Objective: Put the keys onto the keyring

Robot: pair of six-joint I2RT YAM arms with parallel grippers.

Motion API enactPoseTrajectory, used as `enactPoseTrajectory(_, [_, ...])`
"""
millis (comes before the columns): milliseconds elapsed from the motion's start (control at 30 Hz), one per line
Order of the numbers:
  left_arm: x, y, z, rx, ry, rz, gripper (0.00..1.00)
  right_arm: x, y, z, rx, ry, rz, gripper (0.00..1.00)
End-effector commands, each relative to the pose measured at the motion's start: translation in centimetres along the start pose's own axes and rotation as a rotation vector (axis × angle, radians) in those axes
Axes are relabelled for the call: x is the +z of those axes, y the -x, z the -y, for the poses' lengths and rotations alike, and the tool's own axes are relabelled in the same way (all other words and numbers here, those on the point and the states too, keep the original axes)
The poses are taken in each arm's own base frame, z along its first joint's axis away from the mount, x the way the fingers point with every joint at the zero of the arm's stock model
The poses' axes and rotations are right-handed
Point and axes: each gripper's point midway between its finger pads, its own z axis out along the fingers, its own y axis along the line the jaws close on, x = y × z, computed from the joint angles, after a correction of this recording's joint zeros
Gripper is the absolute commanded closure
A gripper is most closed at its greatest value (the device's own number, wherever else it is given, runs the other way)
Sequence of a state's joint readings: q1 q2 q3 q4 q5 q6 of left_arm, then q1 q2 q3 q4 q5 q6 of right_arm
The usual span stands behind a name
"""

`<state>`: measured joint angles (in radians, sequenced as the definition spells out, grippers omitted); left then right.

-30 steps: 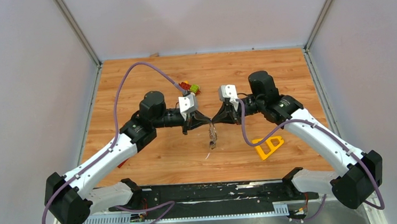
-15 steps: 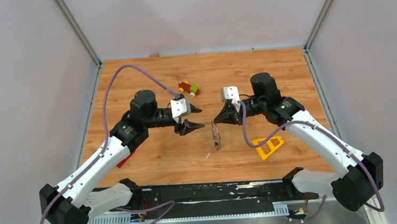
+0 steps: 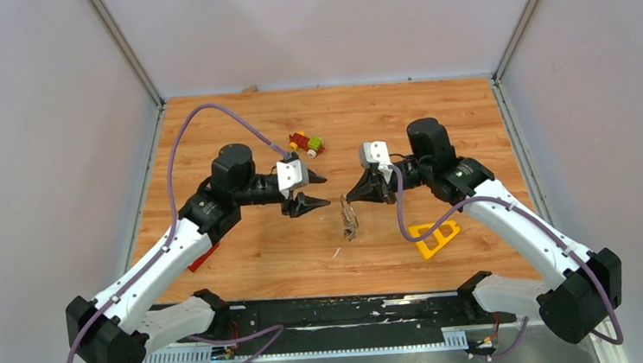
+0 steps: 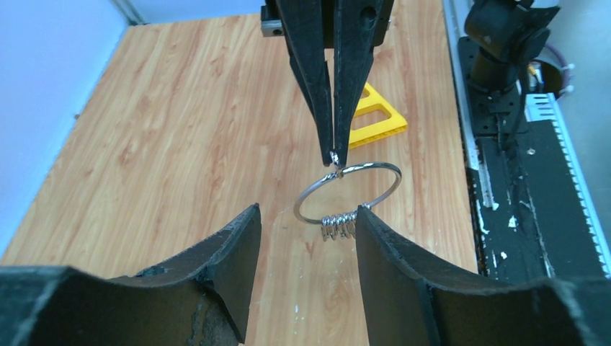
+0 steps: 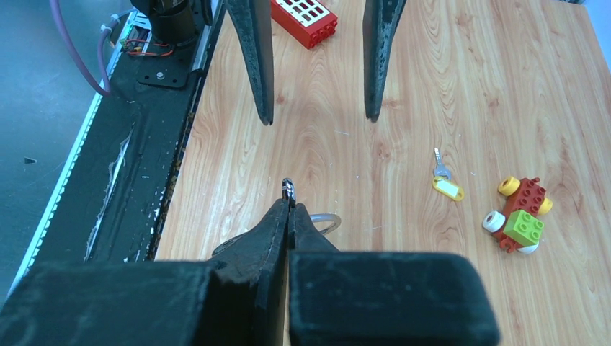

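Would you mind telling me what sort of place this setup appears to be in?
Most likely a robotics lab test cell: a wooden tabletop boxed in by plain pale walls, with toy props such as a toy car and a yellow triangle.

A gap of bare table (image 3: pixel 307 256) lies open between the left gripper (image 3: pixel 327 191) and the ring (image 4: pixel 348 193) — its spread jaws face the ring. The right gripper (image 3: pixel 346 199) pinches the ring's top, closing that side. The car (image 3: pixel 306 143) sits just beyond the left gripper — the triangle (image 3: pixel 434 238) beside the right arm.
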<state>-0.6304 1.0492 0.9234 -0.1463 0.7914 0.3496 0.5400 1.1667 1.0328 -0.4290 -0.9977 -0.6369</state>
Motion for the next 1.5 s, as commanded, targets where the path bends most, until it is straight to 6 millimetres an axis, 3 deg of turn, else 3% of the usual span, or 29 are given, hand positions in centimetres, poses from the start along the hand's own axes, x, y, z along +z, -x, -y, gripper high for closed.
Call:
enactPoseTrajectory(0, [0.6,2.0,0.3,0.002,-0.082,0.051,0.45,-0.1,1.8,-0.2,-0.019,0.026,0.057,1.00])
enactPoseTrajectory(200, [0.7,0.6,-0.7,0.006,-0.031,0.004,0.49,-0.6,2.5,0.7,0.087,-0.003,0.103,1.00])
enactPoseTrajectory(367, [0.1,-1.8,-3.5,-0.010,0.094,-0.074,0.42,-1.1,2.6,1.6,0.137,-0.041,0.120,1.00])
enactPoseTrajectory(467, [-0.6,-4.2,-6.2,-0.059,0.179,-0.160,0.34,-1.4,2.4,2.0,0.138,-0.075,0.113,1.00])
enactPoseTrajectory(567, [-1.5,-7.5,-8.7,-0.127,0.244,-0.287,0.20,-2.0,2.3,2.4,0.134,-0.112,0.108,1.00])
enactPoseTrajectory(700, [-2.0,-12.1,-10.5,-0.203,0.271,-0.441,0.11,-2.8,2.2,2.9,0.129,-0.149,0.104,1.00])
enactPoseTrajectory(800, [-2.2,-14.9,-11.4,-0.241,0.274,-0.527,0.10,-3.1,2.0,3.1,0.123,-0.168,0.097,1.00])
enactPoseTrajectory(933, [-2.3,-18.4,-13.5,-0.311,0.315,-0.642,0.11,-3.3,1.8,3.1,0.119,-0.174,0.092,1.00])
enactPoseTrajectory(1033, [-2.3,-20.6,-15.6,-0.393,0.369,-0.724,0.19,-3.3,1.6,3.1,0.117,-0.174,0.088,1.00])
enactPoseTrajectory(1133, [-1.8,-22.6,-16.2,-0.500,0.395,-0.777,0.26,-3.3,1.5,3.1,0.110,-0.174,0.084,1.00])
enactPoseTrajectory(1467, [-1.4,-26.3,-18.3,-0.655,0.593,-0.815,0.33,-3.1,0.9,3.0,0.114,-0.159,0.076,1.00])
